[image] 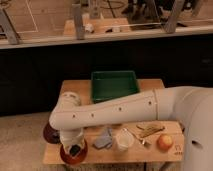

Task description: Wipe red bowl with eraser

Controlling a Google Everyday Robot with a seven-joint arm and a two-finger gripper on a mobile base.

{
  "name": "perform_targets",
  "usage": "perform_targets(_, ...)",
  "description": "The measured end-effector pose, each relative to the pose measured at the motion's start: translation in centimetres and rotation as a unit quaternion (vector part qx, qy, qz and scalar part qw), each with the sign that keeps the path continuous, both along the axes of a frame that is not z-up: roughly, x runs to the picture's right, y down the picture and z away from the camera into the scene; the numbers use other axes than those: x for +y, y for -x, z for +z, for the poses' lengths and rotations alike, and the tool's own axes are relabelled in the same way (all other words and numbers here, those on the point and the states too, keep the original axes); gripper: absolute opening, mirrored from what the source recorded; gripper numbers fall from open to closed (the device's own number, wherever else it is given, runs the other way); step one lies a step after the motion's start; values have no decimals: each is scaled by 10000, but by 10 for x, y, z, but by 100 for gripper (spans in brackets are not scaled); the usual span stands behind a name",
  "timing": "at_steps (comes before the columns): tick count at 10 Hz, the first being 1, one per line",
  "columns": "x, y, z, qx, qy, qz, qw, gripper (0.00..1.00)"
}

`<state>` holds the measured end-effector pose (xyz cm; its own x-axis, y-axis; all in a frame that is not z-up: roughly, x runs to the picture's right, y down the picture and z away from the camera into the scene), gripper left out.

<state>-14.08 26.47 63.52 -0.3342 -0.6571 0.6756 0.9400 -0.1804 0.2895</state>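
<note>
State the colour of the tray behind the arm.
Green tray, camera view; the gripper is over the red bowl.
</note>
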Motion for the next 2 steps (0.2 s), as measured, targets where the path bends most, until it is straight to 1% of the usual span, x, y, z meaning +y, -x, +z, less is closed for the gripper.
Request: perform_targets(2,12,-3,-7,13,103,4,9999,15)
